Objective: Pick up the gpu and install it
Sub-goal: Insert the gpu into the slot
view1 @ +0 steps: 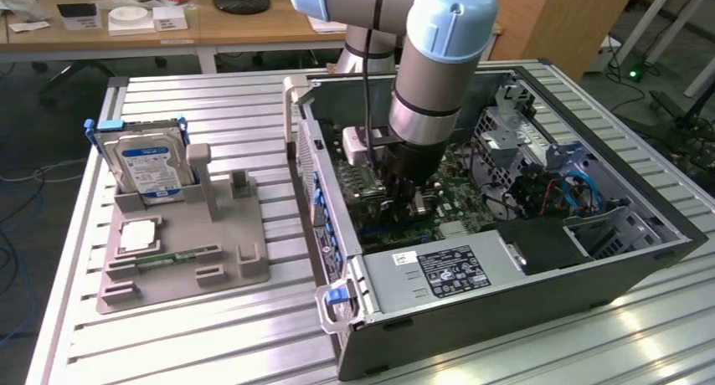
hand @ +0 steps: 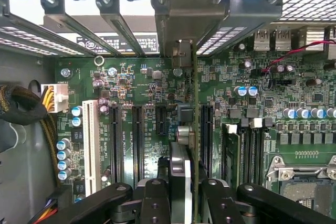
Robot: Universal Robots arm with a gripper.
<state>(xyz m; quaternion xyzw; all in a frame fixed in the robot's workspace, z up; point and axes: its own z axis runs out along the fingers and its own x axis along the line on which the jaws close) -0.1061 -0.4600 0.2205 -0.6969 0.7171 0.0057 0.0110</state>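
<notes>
Wrist view: the pincer [hand: 181,203] grips the gpu [hand: 190,129] edge-on, standing it upright above the motherboard [hand: 294,103] between the slots. It seems not fully seated yet, though that is hard to judge. Pickup is done; the arm reaches down inside the computer case [view1: 625,272] on the worktop [view1: 201,335].

gpu [hand: 193,129] edge-on, cooler hidden

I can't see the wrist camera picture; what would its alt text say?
The pincer holds the gpu edge-on, upright above a green motherboard inside a computer case, its metal bracket reaching the rear slot openings. Long black expansion slots run beside the card, and a white slot lies farther off.
</notes>
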